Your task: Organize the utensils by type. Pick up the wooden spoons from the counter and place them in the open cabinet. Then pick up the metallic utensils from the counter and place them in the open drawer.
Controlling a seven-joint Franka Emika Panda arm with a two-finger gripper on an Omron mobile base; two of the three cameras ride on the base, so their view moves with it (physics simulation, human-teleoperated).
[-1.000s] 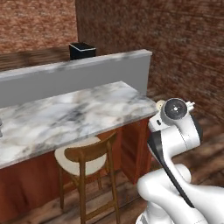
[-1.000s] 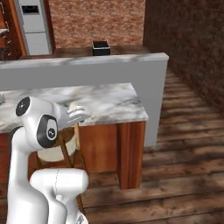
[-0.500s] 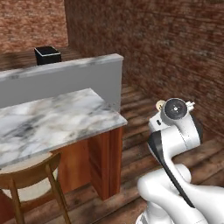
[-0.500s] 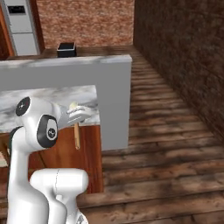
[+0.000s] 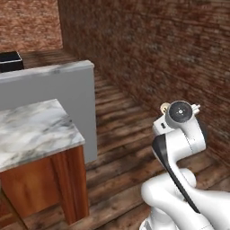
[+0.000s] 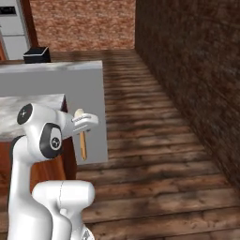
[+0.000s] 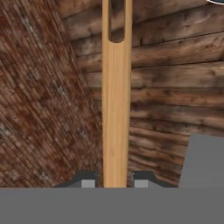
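My gripper is shut on a wooden spoon. The spoon hangs handle-down in front of the arm, with its pale bowl up at the fingers. In the hand view the orange-brown handle runs straight up from between the two fingertips, with a long slot near its far end. The gripper points at the plank floor beside a brick wall. The end of the counter lies to the left, away from the gripper. The metallic utensils, the open cabinet and the open drawer are out of view.
A grey raised ledge backs the counter, with a black box behind it and a fridge at the far left. A dark brick wall runs along the right. Wooden floor spreads ahead.
The whole scene has slid left in both base views, so the base has moved; the stool under the counter has nearly left the picture. The arm keeps its pose with the spoon still gripped.
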